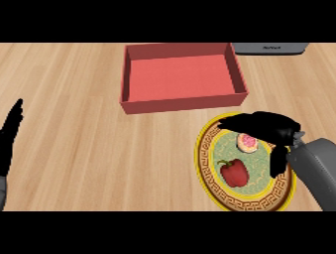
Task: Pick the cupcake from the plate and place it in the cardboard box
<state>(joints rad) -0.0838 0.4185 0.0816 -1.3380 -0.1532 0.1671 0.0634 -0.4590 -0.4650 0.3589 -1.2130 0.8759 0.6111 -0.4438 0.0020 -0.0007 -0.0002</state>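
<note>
Both hands | right hand point(267, 125) fingers curled over cupcake point(247, 143) | left hand point(2, 144) straight

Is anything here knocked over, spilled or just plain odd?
Nothing is spilled or broken. The box sits upright and open. The cupcake and a red pepper lie on the plate. The right hand arches over the cupcake. The left hand rests open at the left edge.

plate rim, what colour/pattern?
Plate rim: yellow edge, then a dark red band with a gold key pattern. Head view.
</note>
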